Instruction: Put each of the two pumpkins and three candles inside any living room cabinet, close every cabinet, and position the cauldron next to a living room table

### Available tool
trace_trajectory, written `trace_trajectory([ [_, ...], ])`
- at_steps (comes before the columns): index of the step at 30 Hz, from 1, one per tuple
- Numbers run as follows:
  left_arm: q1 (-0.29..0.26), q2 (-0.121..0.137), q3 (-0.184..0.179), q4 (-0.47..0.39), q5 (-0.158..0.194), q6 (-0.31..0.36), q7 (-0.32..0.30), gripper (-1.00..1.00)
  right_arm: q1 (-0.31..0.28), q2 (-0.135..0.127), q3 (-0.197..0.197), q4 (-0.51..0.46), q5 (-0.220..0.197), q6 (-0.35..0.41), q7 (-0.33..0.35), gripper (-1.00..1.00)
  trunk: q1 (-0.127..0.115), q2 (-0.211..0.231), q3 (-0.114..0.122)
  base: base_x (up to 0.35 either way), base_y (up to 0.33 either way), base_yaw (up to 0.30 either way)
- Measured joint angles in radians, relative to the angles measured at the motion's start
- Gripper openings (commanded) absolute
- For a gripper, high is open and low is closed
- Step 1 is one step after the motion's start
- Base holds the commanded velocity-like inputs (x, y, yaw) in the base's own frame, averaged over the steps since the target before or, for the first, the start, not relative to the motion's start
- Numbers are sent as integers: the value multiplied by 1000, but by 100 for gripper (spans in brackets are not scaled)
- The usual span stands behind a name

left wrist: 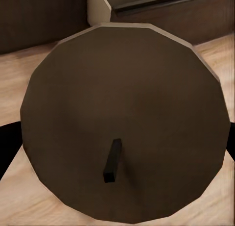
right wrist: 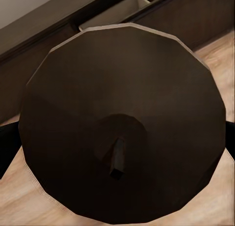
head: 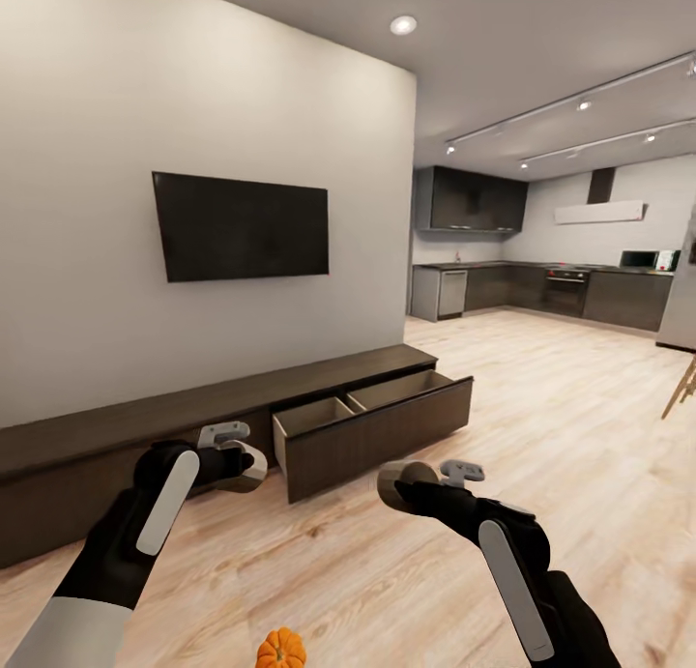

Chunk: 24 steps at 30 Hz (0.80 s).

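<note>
My left gripper (head: 242, 466) is shut on a beige-grey candle (head: 253, 467), held just in front of the long dark cabinet (head: 116, 436). My right gripper (head: 406, 485) is shut on a second candle (head: 394, 482), below and in front of the cabinet's open drawer (head: 372, 426), whose pale interior is empty. Close up, the left wrist view has its candle (left wrist: 127, 118) end-on with the dark wick, and the right wrist view has the other candle (right wrist: 122, 123) the same way. An orange pumpkin (head: 281, 649) lies on the floor between my arms.
A black TV (head: 242, 225) hangs on the wall above the cabinet. Open wood floor (head: 541, 407) stretches right toward a kitchen (head: 541, 286). A wooden stool leg (head: 681, 388) and a grey appliance (head: 680, 301) stand at the right edge.
</note>
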Motion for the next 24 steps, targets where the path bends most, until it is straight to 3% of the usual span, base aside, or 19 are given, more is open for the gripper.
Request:
trace_trajectory([
  [19,0,0,1,0,1,0,0,-100,0,0,-4,2,-1,0,3,-100,0,0,19,0,0,-246],
  [24,0,0,2,0,2,0,0,-100,0,3,-46,3,-3,4,26,-100,0,0,21,0,0,-184],
])
